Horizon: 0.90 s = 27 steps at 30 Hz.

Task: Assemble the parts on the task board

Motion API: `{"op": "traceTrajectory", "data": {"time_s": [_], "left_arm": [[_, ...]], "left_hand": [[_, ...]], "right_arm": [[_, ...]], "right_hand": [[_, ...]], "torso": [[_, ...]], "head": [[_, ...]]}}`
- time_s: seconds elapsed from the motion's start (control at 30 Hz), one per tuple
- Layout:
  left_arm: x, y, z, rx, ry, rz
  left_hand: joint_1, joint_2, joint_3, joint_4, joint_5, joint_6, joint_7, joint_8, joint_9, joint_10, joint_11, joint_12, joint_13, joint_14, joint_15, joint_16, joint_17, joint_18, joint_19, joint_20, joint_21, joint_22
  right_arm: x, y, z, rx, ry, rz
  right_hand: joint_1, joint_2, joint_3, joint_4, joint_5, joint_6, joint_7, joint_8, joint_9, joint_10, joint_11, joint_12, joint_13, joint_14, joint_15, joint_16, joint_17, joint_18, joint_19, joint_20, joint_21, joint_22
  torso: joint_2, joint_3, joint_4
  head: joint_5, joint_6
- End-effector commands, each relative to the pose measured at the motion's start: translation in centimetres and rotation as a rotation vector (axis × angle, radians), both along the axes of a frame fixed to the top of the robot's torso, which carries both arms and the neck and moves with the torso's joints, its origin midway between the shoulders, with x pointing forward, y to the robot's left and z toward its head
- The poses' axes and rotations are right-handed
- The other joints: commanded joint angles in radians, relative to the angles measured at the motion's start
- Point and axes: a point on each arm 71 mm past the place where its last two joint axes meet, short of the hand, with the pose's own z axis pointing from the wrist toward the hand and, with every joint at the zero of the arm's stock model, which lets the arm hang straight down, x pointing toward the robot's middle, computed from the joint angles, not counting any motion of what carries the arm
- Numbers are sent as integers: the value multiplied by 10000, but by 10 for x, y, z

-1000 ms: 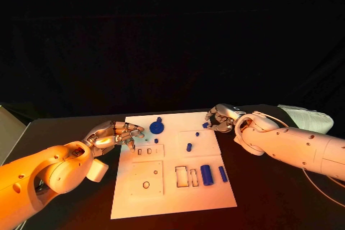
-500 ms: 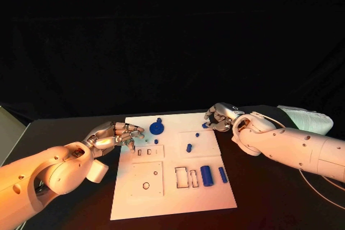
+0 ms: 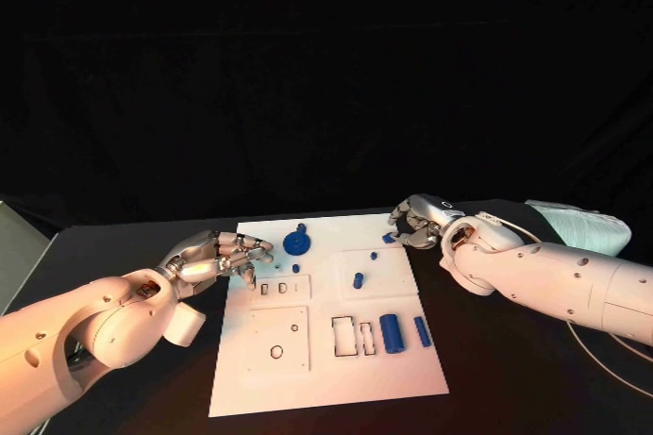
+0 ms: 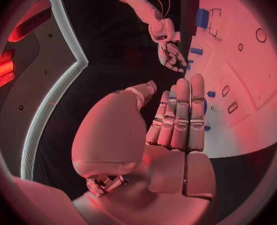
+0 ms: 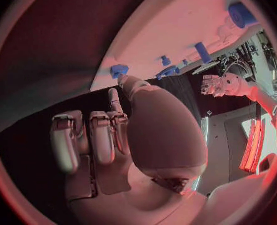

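Both hands flank the far end of the task board, the left hand empty with fingers extended, the right hand curled beside a small blue part, probably readying a pickup; its grasp is unclear.

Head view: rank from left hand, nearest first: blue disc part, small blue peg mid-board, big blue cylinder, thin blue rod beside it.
From the left hand, in the head view:
1. Blue disc part, at the board's far end, just past the fingertips.
2. Small blue peg, mid-board, toward the right hand's side.
3. Big blue cylinder, near end, right half.
4. Thin blue rod, just beyond the cylinder, by the board's right edge.
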Motion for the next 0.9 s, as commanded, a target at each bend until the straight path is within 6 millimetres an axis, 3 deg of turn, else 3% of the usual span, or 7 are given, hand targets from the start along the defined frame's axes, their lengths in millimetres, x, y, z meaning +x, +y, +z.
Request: {"op": "traceTrajectory", "data": {"time_s": [0.03, 0.27, 0.7, 0.9], "left_arm": [[-1, -2, 1, -94, -54, -165], [-1, -1, 1, -90, -55, -161], [-1, -1, 1, -82, -50, -158], [-1, -2, 1, -84, -40, -193]], "left_hand": [[42, 17, 30, -5, -8, -68, 7, 21, 13, -93, 18, 73, 15, -65, -24, -45, -14, 144, -65, 3, 67, 19], [42, 17, 30, -5, -8, -68, 7, 21, 13, -93, 18, 73, 15, -65, -24, -45, -14, 144, -65, 3, 67, 19], [39, 17, 31, -5, -8, -69, 6, 22, 14, -96, 18, 77, 18, -66, -23, -44, -15, 144, -69, 4, 71, 21], [39, 17, 31, -5, -8, -69, 6, 22, 14, -96, 18, 77, 18, -66, -23, -44, -15, 144, -69, 4, 71, 21]], "right_arm": [[-3, 2, 2, 188, -217, 531], [-8, -4, 2, 276, 35, 1041], [1, -9, -6, -317, 902, 1096], [7, -8, -6, -547, 1051, 1059]], "right_hand": [[-4, -102, 36, -37, -30, -167, 48, -99, -44, 1022, 37, 61, 2635, 1050, 29, 70, 2589, -144, 1047, -18, 22, 2628], [57, -213, 47, -133, 163, -242, 67, -163, -71, 1022, 67, 61, 2635, 1060, 58, 81, 2631, -144, 1047, 22, 22, 2628], [228, -309, 137, -322, 355, -374, 21, -274, -117, 1022, 40, 61, 2635, 1053, 15, 72, 2599, -144, 1047, 7, 22, 2628], [296, -304, 194, -388, 371, -361, -14, -283, -120, 1022, 15, 61, 2635, 1051, -17, 71, 2594, -144, 1047, -15, 22, 2628]], "torso": [[-3, 14, -20], [-1, 4, 12], [12, 6, -6], [12, -18, 51]], "head": [[19, 2], [3, -18], [15, -45], [10, -71]]}}
